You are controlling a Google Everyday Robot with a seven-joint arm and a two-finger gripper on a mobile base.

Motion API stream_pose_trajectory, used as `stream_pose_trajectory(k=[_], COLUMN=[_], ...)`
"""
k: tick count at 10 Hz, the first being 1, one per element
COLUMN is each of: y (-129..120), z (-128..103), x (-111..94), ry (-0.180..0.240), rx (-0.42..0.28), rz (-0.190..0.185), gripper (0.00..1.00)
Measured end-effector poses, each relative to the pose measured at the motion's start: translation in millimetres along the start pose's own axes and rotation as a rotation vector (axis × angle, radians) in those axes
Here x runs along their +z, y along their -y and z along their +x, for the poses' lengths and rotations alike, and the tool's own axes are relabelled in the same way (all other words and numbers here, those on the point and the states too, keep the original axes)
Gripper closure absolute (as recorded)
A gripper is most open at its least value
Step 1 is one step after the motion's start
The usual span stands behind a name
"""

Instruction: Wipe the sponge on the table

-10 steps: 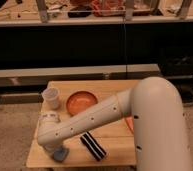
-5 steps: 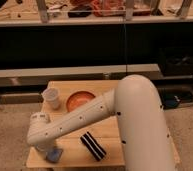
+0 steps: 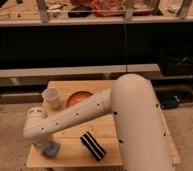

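Reaching down at the lower left of the frame, the gripper (image 3: 45,144) meets the sponge (image 3: 51,149) at the end of the robot's single white arm (image 3: 75,117), which crosses the table (image 3: 72,157) from the lower right. The fingers are clenched. The sponge shows directly at their tip, touching them and offset slightly to the right, so they are judged to be grasping it, though the wrist hides the contact itself. The sponge rests on the wooden surface near its lower-left corner. It is a small, rectangular, blue piece with straight edges, set at a slant, so its orientation is clear.

A black block with a white stripe (image 3: 93,146) lies close by on the sponge's right, set diagonally. A pale cup (image 3: 51,97) and an orange-red bowl (image 3: 79,99) stand toward the upper part of the surface, beyond the arm. Any wiping stroke is therefore judged to have bare wood between the sponge and the block, along the lower edge, and in the middle of the table beyond the block.
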Motion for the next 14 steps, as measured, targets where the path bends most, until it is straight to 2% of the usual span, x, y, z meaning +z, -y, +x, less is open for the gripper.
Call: stream_pose_trajectory(k=[4,8,14], y=[-37.5,-60.3,-58.9], z=[4.1,-25.2,-53.5], x=[-12.6,-29.8,-34.8], ry=[-0.005,-0.026,-0.04], rx=[0.046,0.132,0.185], rz=[-0.021,-0.038,-0.041], gripper=[1.0,1.0,1.0])
